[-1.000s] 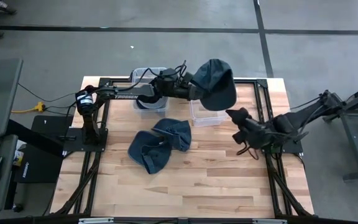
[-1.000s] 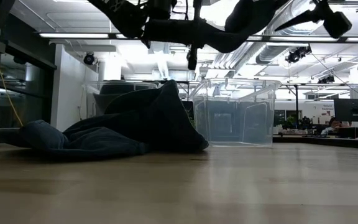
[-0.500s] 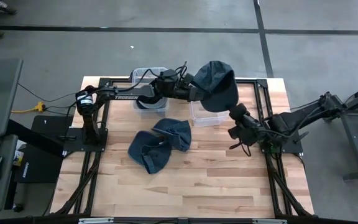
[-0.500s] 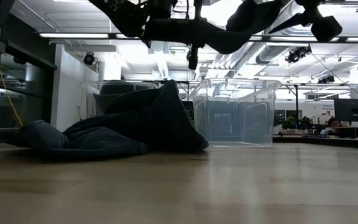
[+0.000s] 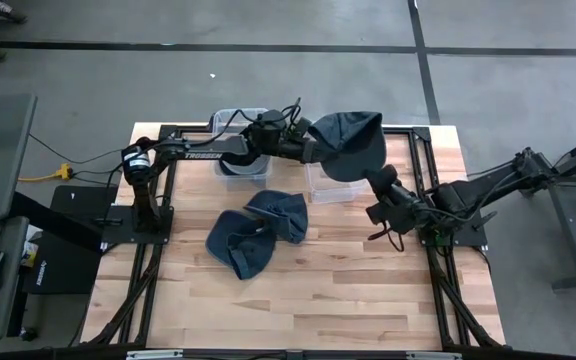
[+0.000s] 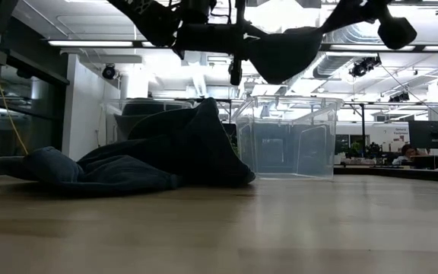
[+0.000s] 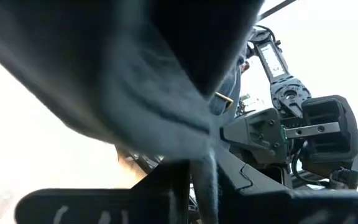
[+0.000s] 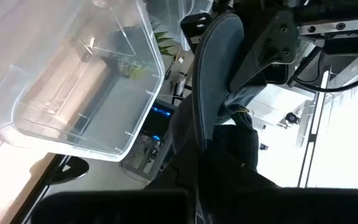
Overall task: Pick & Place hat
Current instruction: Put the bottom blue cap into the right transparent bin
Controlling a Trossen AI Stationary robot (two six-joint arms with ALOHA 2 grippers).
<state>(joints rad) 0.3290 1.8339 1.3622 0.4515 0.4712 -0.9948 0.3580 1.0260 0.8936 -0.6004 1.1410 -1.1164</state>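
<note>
A dark blue hat hangs in the air above a clear bin at the table's far side. My left gripper is shut on the hat's left side. My right gripper reaches in from the right and is shut on the hat's near edge. The hat also shows at the top of the low view, in the left wrist view and in the right wrist view. My left gripper pinches the hat's cloth at its left side between its two fingers, coming level from the table's left. The hat is lifted clear and hangs past the fingers. My right gripper pinches the hat's near edge between its fingers, slanting in from the table's right and near side. The stiff brim is held between the fingers, and the hat is clear of the bin.
A pile of dark blue hats lies on the table's middle and shows in the low view. A second clear bin stands under my left arm at the far edge. The clear bin shows in the low view.
My right gripper has closed on the hat's near edge. The hat, which hung as a rounded shape from my left gripper, is now spread flatter between the two grippers and sags lower in the low view.
</note>
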